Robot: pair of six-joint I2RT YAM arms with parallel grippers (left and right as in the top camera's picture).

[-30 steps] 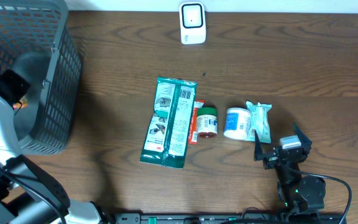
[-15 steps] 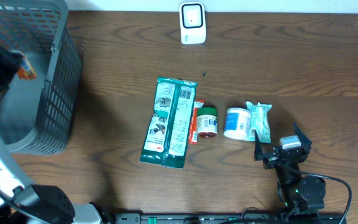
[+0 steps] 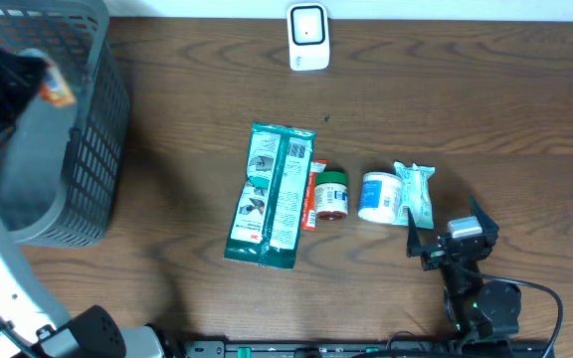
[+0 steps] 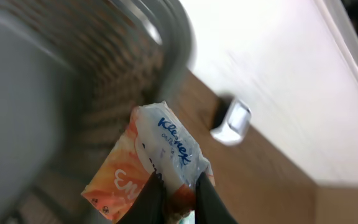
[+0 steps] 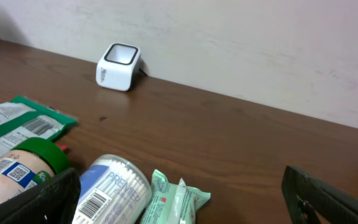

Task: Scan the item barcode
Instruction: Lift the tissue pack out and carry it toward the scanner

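Far left, a grey plastic-mesh basket (image 3: 88,149) with a slatted wall. Over it the left gripper (image 3: 3,85) holds a soft, glossy Kleenex pack (image 4: 166,155), orange and white with blue lettering. A boxy white scanner (image 3: 307,38) stands at the table's far edge. Mid-table lie a flat, crinkly green pouch (image 3: 272,194), a thin red stick pack (image 3: 315,194), a green-capped bottle (image 3: 333,194) on its side, a white-and-blue round tub (image 3: 378,196) and a mint-green wipes packet (image 3: 417,192) — all close together in a row. A second ago the left gripper sat lower against the basket's left side; now it is higher, the pack above the basket's interior, while the row and the right arm are unchanged. Left jaws are pinched nearly together on the pack's lower edge. The right gripper (image 3: 446,231) is spread wide and holds nothing — it sits just beside the wipes packet.
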